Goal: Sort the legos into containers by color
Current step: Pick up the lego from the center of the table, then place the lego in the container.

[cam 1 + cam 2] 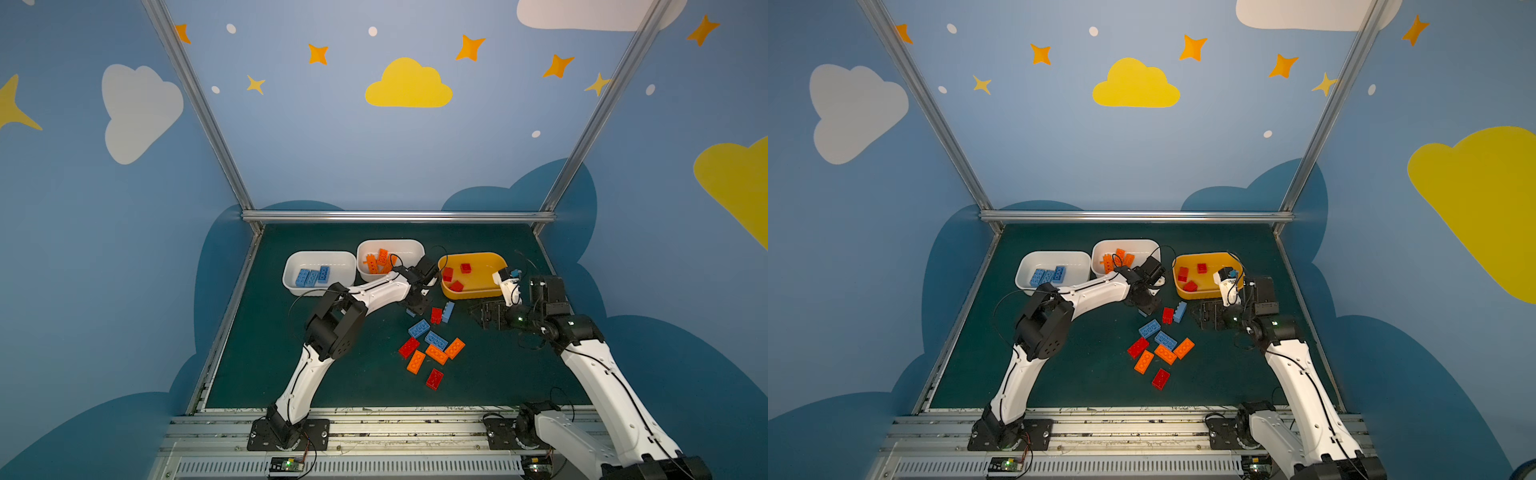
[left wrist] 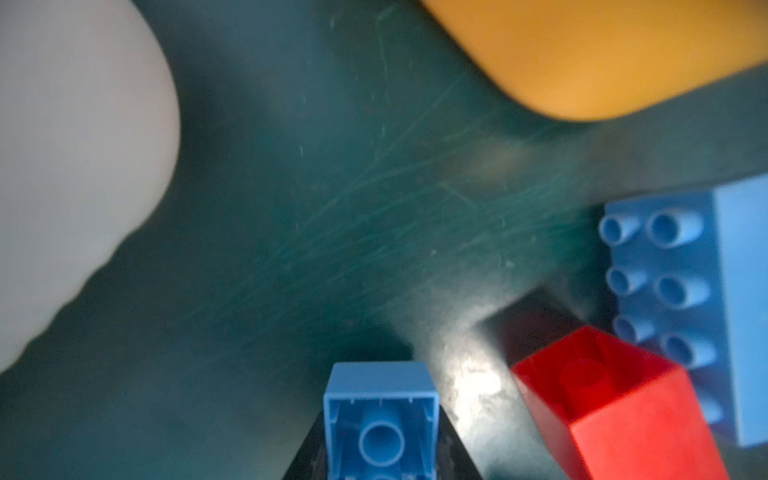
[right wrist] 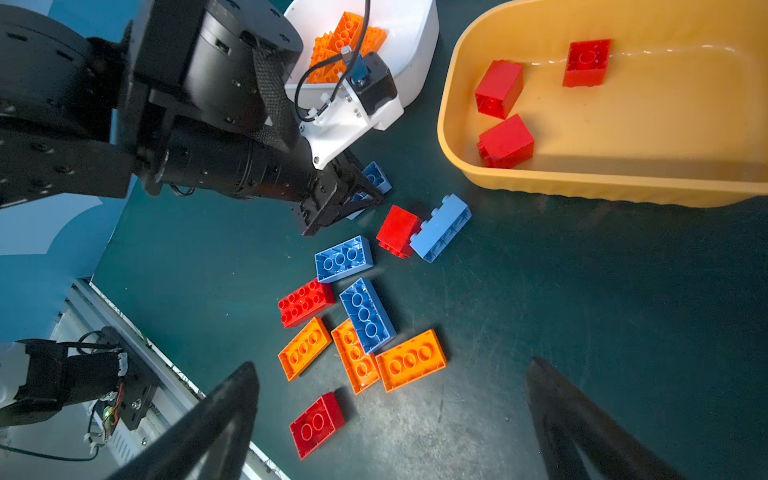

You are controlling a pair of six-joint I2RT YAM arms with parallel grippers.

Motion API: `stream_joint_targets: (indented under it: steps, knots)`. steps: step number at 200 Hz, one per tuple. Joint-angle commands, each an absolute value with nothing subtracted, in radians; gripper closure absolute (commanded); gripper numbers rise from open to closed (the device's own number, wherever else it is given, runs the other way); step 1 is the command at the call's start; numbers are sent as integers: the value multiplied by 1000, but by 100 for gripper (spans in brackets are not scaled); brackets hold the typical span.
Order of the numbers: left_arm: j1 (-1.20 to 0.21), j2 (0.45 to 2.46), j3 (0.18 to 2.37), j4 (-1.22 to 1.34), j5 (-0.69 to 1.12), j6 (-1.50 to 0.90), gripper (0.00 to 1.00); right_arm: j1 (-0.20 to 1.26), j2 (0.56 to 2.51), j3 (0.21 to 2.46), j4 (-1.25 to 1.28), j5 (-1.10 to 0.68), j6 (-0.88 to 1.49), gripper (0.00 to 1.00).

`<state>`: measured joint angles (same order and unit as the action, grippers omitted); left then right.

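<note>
In a top view the yellow tub (image 1: 469, 295) holds three red bricks (image 1: 465, 268). To its left stands a white tub (image 1: 390, 243) of orange bricks, and farther left a second white tub (image 1: 291, 274) of blue ones. The left end effector (image 1: 415, 311) is low, just in front of the yellow tub's left corner. The right end effector (image 1: 478, 316) is in front of that tub. Scattered bricks (image 1: 432, 349) lie on the tabletop (image 1: 332, 374), nearer the robot than the tub.

In the left wrist view, the end effector is clenched on a small blue brick (image 2: 380, 419), hollow side showing. A loose red brick (image 2: 615, 407) and a long blue brick (image 2: 685, 291) lie beside it.

In the right wrist view, its fingers (image 3: 224, 415) are spread wide and released, grasping nothing.
</note>
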<state>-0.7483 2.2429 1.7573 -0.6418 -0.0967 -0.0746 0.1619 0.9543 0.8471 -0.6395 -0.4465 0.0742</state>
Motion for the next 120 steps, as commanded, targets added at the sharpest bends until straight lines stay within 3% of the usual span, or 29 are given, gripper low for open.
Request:
stream_joint_targets:
  steps: [1, 63, 120]
  knots:
    - [-739, 2126, 1762, -715, -66, -69, 66, 170, 949, 838, -627, -459, 81, 2]
    - [-560, 1838, 1680, -788, 11, -53, 65, 188, 977, 837, -576, -524, 112, 2]
    - [-272, 1789, 1629, -754, -34, -63, 64, 284, 1034, 849, -534, -520, 140, 2]
